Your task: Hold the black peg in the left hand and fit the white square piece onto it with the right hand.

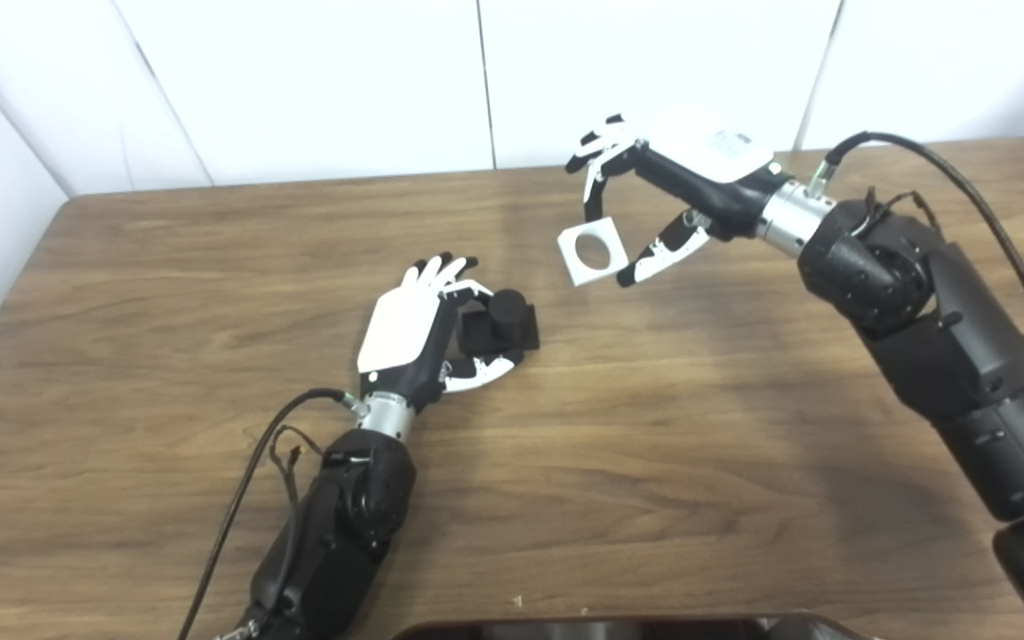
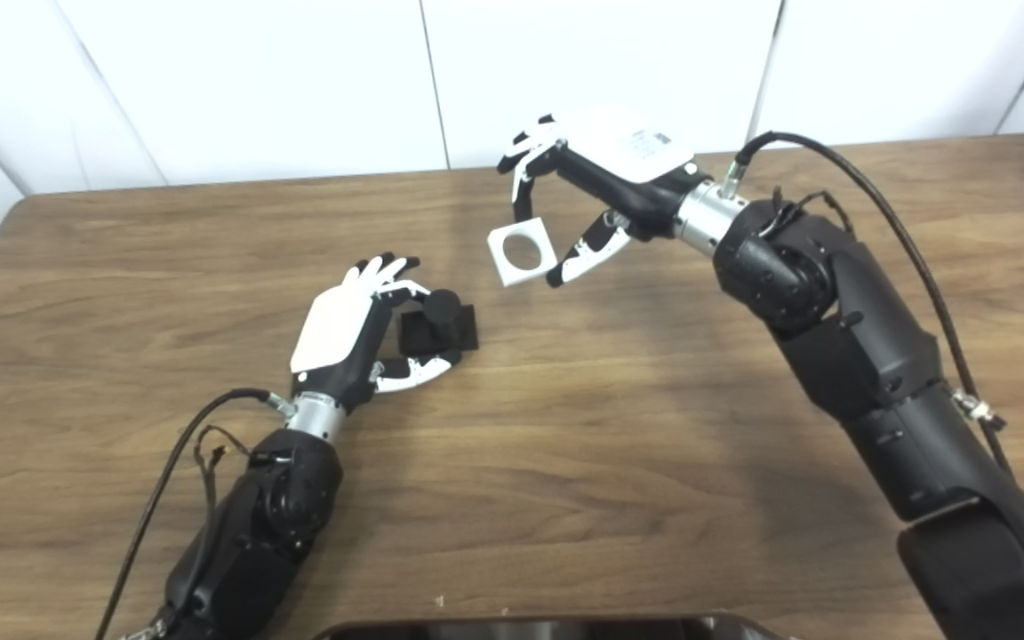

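Midway through the bringing-together step: left hand [image 1: 414, 333] clasped round the black peg [image 1: 501, 322] low over the table [image 1: 165, 284], right hand [image 1: 668, 191] pinching the white square piece [image 1: 593, 253] aloft nearby, next needing hole lined up over peg.

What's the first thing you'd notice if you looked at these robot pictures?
The right hand, lifted above the brown wooden table, pinches a white square piece with a round hole. Lower left, the left hand grips a black peg on a square base. The two parts are apart.
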`<state>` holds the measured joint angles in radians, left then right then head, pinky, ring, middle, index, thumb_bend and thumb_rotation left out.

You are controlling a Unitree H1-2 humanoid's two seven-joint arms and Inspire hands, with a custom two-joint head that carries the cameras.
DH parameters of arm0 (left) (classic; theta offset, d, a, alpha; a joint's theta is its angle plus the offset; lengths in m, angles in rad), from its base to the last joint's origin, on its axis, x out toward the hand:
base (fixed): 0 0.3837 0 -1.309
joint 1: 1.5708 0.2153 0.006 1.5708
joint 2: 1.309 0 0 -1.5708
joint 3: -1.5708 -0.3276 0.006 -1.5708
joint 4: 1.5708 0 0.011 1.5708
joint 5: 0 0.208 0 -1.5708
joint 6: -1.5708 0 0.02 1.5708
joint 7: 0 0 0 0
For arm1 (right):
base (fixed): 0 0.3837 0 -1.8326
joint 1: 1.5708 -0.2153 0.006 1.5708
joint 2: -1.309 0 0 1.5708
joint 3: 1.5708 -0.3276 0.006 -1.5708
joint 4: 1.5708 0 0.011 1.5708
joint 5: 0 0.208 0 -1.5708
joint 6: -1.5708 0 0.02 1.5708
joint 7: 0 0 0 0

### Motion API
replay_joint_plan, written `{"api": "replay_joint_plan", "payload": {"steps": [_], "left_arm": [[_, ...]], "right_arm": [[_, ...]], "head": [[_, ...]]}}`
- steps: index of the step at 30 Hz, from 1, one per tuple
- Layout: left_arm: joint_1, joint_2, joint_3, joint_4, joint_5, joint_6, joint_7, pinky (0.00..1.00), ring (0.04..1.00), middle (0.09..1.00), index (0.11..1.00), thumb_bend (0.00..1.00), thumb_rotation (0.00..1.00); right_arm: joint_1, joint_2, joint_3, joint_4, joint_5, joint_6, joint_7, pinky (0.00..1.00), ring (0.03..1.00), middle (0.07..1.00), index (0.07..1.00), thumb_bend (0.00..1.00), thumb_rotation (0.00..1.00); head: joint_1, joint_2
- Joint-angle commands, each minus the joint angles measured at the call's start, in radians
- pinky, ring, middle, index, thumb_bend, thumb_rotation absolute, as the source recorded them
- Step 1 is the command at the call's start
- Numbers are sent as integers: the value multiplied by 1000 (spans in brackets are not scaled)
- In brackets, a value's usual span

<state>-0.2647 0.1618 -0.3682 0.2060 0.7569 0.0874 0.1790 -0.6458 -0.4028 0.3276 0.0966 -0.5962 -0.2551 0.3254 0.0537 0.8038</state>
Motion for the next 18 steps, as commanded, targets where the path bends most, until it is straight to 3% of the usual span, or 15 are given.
{"api": "replay_joint_plan", "payload": {"steps": [1,18], "left_arm": [[0,9,-12,44,39,58,-32,1000,984,927,586,702,223],[1,7,-16,32,32,77,-44,1000,990,935,591,694,247]], "right_arm": [[-39,19,-6,-56,9,18,8,979,889,802,482,517,156],[-46,126,41,1,-37,8,-3,966,889,804,481,515,154]], "head": [[2,1],[28,4]]}}
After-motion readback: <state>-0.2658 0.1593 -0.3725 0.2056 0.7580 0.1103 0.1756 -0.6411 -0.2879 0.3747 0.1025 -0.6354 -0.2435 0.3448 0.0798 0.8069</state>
